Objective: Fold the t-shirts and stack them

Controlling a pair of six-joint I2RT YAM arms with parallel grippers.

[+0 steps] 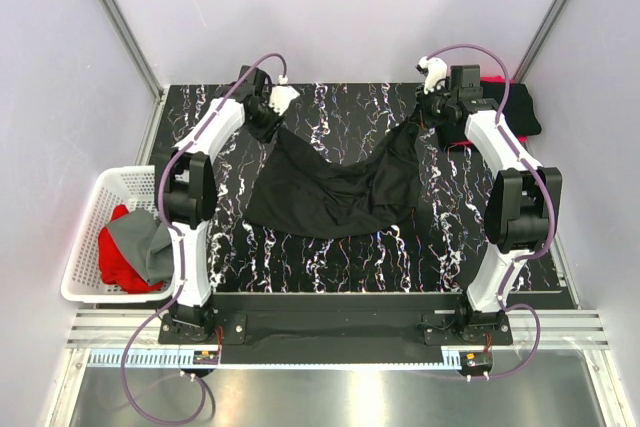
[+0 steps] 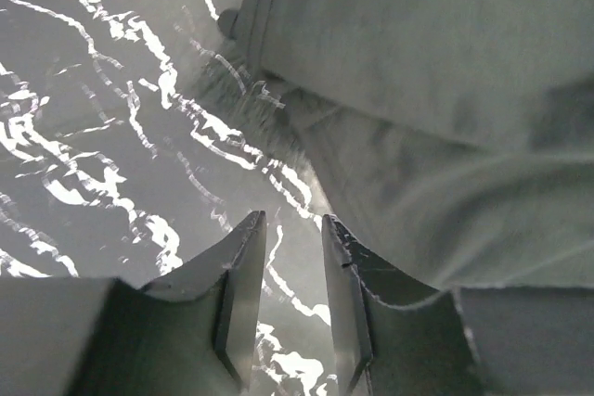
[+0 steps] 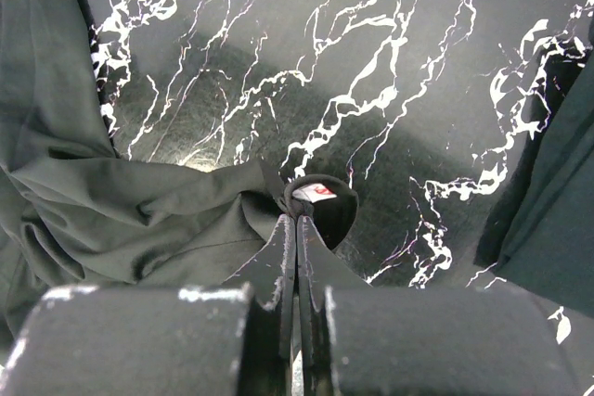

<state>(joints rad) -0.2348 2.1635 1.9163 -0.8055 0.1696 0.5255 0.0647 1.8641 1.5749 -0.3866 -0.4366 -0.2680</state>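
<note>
A black t-shirt (image 1: 330,187) lies spread and sagging on the black marbled table, drawn up towards both far corners. My right gripper (image 1: 425,119) is shut on its collar; in the right wrist view the gripper (image 3: 297,218) pinches the neckband next to a white and red label (image 3: 314,192), with the shirt's cloth (image 3: 111,201) bunched to the left. My left gripper (image 1: 262,117) is at the shirt's far left corner. In the left wrist view this gripper (image 2: 292,220) is open with nothing between the fingers, and the shirt (image 2: 445,90) lies beside and over the right finger (image 2: 343,266).
A white slatted basket (image 1: 85,237) stands off the table's left edge, holding a red shirt (image 1: 120,257) and a grey shirt (image 1: 150,242). Dark folded cloth (image 1: 520,112) with a bit of red lies at the back right, also at the right of the right wrist view (image 3: 548,229).
</note>
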